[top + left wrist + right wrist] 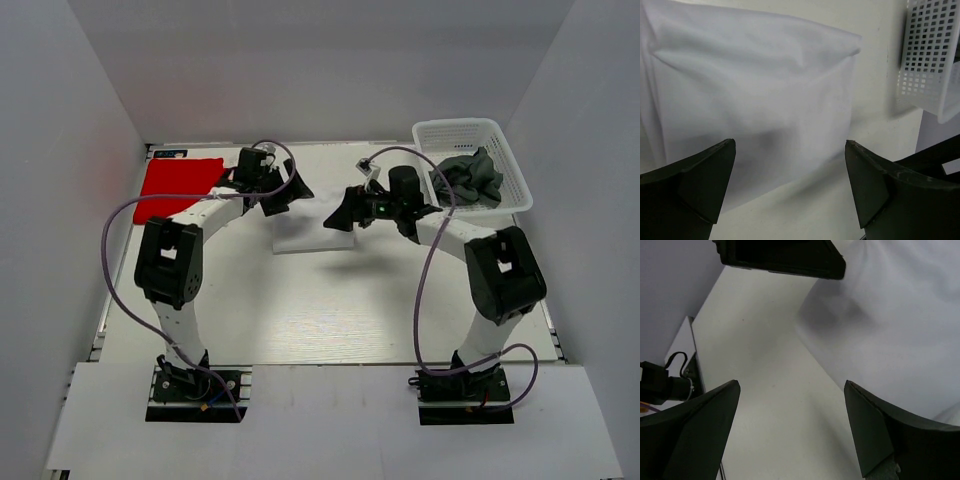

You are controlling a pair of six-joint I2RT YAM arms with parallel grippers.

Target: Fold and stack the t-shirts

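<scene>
A folded white t-shirt [305, 228] lies on the table's middle, between my two grippers. It fills the left wrist view [750, 100] and the upper right of the right wrist view [890, 325]. My left gripper [283, 196] is open and empty over the shirt's left edge; its jaws stand wide apart [790, 150]. My right gripper [345, 212] is open and empty at the shirt's right edge, above bare table [792, 390]. A folded red t-shirt [178, 186] lies flat at the far left. A crumpled dark grey t-shirt [470, 178] lies in the basket.
The white lattice basket [505, 150] stands at the far right, also showing in the left wrist view [930, 55]. Grey walls enclose the table on three sides. The left gripper's dark finger [785, 257] shows at the top of the right wrist view.
</scene>
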